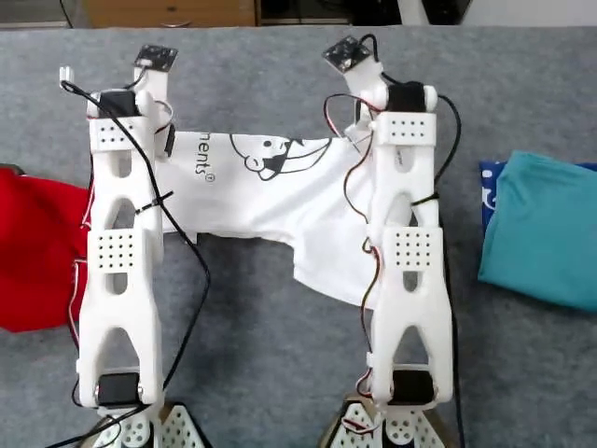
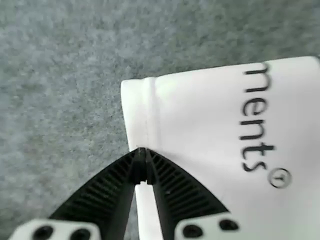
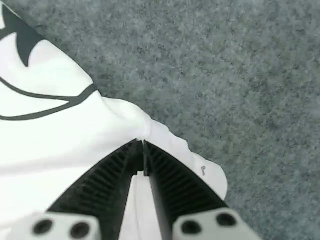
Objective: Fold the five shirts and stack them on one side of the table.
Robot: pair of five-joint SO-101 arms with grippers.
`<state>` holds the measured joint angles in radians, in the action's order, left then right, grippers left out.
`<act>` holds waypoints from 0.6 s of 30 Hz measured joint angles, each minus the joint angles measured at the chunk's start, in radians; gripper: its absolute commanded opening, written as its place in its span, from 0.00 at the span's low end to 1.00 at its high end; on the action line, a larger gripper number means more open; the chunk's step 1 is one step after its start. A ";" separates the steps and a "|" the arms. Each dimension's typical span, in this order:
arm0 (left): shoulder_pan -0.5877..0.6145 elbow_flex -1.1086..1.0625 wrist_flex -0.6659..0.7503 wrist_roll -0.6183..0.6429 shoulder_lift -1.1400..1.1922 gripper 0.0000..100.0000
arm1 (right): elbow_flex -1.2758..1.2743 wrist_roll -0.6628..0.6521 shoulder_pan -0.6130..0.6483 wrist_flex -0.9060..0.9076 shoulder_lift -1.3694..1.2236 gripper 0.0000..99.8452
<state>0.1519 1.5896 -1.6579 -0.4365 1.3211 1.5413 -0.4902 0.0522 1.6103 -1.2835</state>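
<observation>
A white shirt with a dark print lies partly folded on the grey table between my two arms. My left pincer is pinched on its hemmed edge, my right pincer on its opposite edge. A red shirt lies beyond my left arm, a teal shirt beyond my right.

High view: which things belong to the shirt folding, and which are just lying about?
Job: white shirt, pinched by left end effector and right end effector; red shirt; teal shirt overlapping a blue cloth.
Lying about: wooden cabinet behind; grey table cover.
</observation>
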 measured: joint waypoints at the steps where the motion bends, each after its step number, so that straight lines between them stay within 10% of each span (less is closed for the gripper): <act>1: 0.002 0.000 0.012 0.000 0.020 0.02 | 0.017 0.000 0.000 0.006 -0.011 0.00; 18: 0.081 0.038 -0.020 0.002 0.046 0.02 | 0.080 0.000 -0.063 0.091 -0.072 0.00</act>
<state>0.2332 1.6280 -1.6778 -0.4350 1.3671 1.6210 -0.4902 -0.0107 1.7008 -1.3556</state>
